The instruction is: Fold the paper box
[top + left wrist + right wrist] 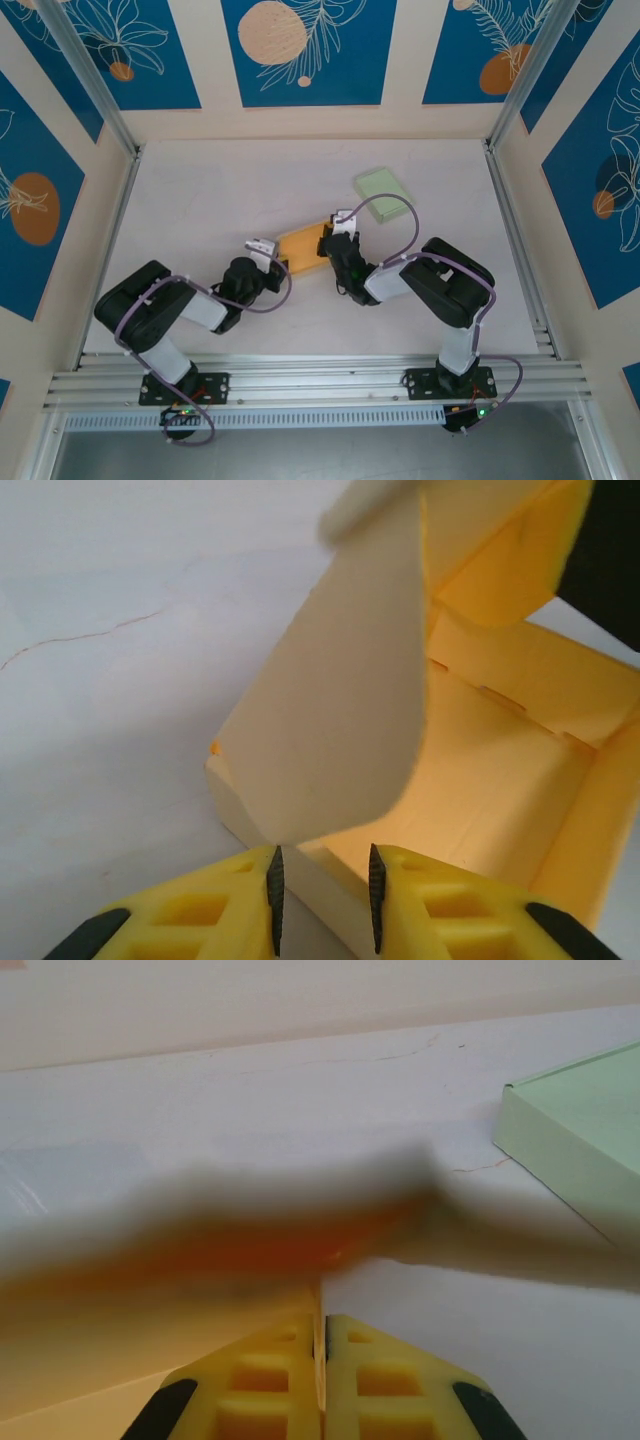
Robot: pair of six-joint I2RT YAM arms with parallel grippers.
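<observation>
Two arms work over the white worktop (220, 190), and there are two boxes on it. One is the yellow paper box (300, 247), lying near the middle between the two hands. The other is a pale green box (385, 190), set well apart from it toward the back right.

The yellow one lies open. In the left wrist view you look straight into it (500, 780): four low walls, a bare yellow floor with fold creases, and one tall pale flap (340, 690) curling up over the opening. The green box (585, 1130) lies flat and closed, so I cannot tell what it holds.

There are two hands, one at each end of the yellow box. The left hand (270, 252) is at its near-left corner with its fingers a little parted (322, 900). The box wall runs down into the gap, but it is not pinched.

The right hand (338, 232) is at the box's right end, clenched tight (322, 1360). A thin edge of the box, blurred orange just ahead of the camera (200, 1250), runs into the seam between its fingers.
</observation>
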